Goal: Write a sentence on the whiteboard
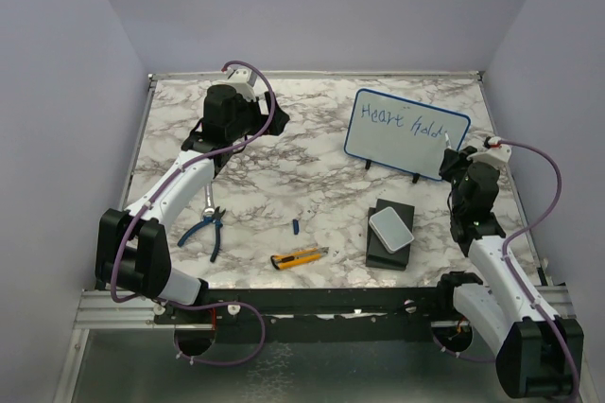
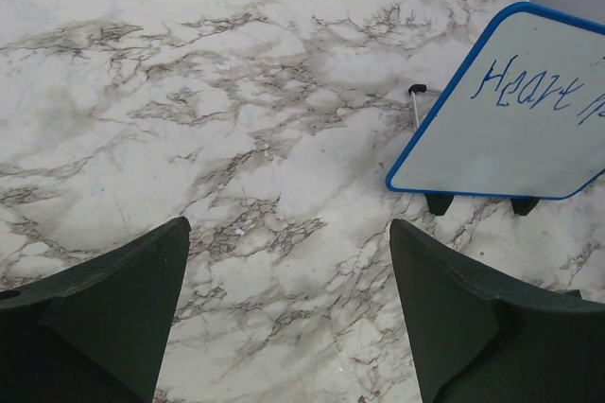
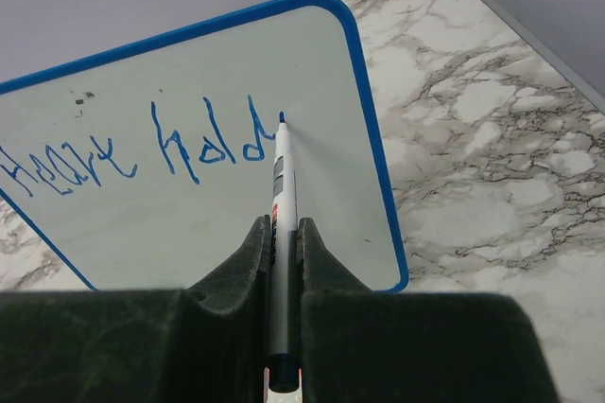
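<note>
Two blue handwritten words, the sentence [image 3: 142, 152], read roughly "Heart hold" along the upper part of the whiteboard [image 1: 402, 143]. The board stands tilted on small black feet at the far right of the marble table [image 1: 312, 171]. A white marker [image 3: 282, 176] meets the board with its blue tip just after the last letter, and the right gripper [image 3: 282, 229] pinches its barrel between closed fingers. Over bare marble at the far left, the left gripper [image 2: 288, 228] hangs spread wide, holding nothing. Nearer the arms lie blue-handled pliers [image 1: 210, 228], a yellow utility knife [image 1: 298, 257], a small blue cap [image 1: 295, 225] and a pale grey box [image 1: 391, 229] resting on a black box [image 1: 383, 254].
</note>
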{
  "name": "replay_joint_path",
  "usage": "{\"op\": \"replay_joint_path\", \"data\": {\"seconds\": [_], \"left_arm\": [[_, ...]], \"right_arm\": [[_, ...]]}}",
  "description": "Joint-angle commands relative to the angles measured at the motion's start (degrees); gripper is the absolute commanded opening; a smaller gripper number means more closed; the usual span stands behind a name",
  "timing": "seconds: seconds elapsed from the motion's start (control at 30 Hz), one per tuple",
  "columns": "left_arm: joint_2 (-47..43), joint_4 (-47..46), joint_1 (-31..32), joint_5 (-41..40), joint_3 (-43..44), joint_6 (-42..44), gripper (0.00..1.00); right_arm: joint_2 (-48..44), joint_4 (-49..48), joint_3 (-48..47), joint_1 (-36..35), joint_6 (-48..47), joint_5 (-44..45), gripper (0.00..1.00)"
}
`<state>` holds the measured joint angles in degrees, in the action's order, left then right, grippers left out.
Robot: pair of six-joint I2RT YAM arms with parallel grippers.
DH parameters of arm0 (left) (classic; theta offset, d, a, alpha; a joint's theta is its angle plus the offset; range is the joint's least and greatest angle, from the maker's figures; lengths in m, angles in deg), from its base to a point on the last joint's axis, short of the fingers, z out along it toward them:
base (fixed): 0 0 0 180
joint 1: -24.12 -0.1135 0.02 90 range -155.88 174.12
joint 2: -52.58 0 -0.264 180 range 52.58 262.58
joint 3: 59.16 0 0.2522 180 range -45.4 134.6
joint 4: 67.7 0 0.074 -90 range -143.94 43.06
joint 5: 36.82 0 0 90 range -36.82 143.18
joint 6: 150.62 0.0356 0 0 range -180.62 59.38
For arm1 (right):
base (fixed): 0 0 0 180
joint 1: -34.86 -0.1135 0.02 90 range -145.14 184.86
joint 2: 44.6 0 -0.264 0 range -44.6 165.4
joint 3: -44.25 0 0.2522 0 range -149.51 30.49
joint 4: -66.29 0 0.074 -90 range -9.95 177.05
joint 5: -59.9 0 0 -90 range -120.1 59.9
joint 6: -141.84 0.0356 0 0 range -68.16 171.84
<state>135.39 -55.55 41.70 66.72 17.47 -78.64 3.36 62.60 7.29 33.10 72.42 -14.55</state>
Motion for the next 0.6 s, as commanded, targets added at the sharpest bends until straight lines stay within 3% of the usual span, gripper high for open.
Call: {"op": "replay_joint_path", "data": {"seconds": [0.0, 0.57], "left_arm": [[-1.43, -1.03, -0.53, 0.74, -0.73, -0.13, 0.87], [-1.51, -1.03, -0.55, 0.95, -0.73, -0.19, 0.87]], "right_arm": [[0.77, -1.13, -0.96, 0.43, -0.15, -0.67, 0.01], [-0.44, 3.0, -0.73, 0.44, 1.51, 3.01, 0.01]]}}
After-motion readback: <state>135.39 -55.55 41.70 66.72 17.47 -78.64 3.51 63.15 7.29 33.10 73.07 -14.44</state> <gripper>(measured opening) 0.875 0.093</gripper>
